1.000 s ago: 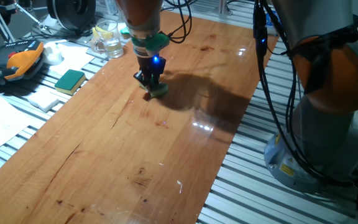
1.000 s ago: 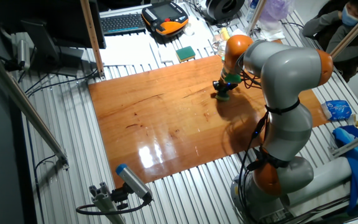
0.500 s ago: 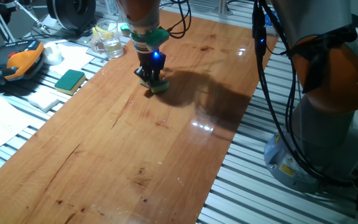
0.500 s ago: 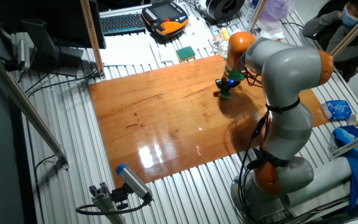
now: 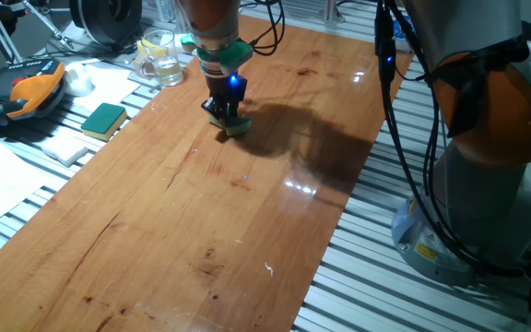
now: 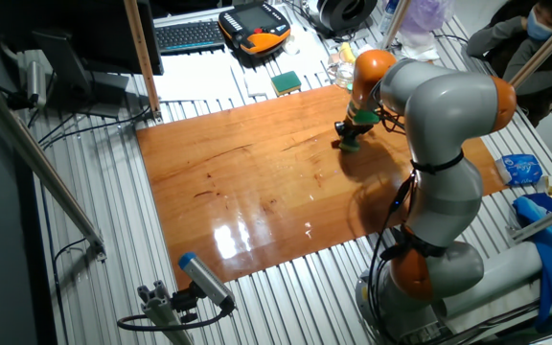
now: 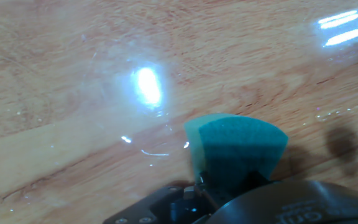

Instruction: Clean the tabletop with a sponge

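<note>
The tabletop point(image 5: 182, 212) is a long glossy reddish-brown board; it also shows in the other fixed view point(image 6: 247, 192) and fills the hand view point(image 7: 73, 74). My gripper point(image 5: 226, 120) is shut on the teal-green sponge point(image 5: 236, 128) and presses it flat on the board near its far end. The other fixed view shows the gripper point(image 6: 350, 142) on the sponge point(image 6: 350, 147). In the hand view the sponge point(image 7: 238, 149) sticks out ahead of the gripper body, touching the wet wood.
A flat rectangular green sponge point(image 5: 104, 118) lies on the ribbed metal table left of the board. A glass jar point(image 5: 159, 55) and an orange pendant point(image 5: 35, 90) stand beyond it. The robot base point(image 5: 487, 175) rises at the right on the ribbed metal frame point(image 5: 376, 277).
My gripper has slid the sponge a short way along the board toward its far end, away from the small red mark.
</note>
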Robot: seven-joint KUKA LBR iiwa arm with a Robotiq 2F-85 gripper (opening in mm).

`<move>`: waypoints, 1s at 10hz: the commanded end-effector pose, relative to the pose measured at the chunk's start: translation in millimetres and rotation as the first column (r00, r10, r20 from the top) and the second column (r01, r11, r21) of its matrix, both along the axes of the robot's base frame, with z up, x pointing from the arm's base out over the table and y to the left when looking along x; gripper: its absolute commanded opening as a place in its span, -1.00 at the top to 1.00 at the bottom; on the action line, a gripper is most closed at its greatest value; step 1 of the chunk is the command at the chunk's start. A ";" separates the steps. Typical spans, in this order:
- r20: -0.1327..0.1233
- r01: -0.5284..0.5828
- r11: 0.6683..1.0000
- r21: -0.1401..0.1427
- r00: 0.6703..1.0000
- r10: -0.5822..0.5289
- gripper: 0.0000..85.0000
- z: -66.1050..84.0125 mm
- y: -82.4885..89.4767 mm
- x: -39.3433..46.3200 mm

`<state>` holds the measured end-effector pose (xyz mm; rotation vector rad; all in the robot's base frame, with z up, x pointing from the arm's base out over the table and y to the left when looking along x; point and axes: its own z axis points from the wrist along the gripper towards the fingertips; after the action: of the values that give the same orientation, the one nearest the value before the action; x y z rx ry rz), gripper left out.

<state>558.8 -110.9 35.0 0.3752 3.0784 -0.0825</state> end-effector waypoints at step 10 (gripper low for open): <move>-0.005 -0.061 0.998 0.028 0.998 0.061 0.20 8.6 -37.8 -0.5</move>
<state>558.2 -148.6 43.7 0.2817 3.0965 -0.0387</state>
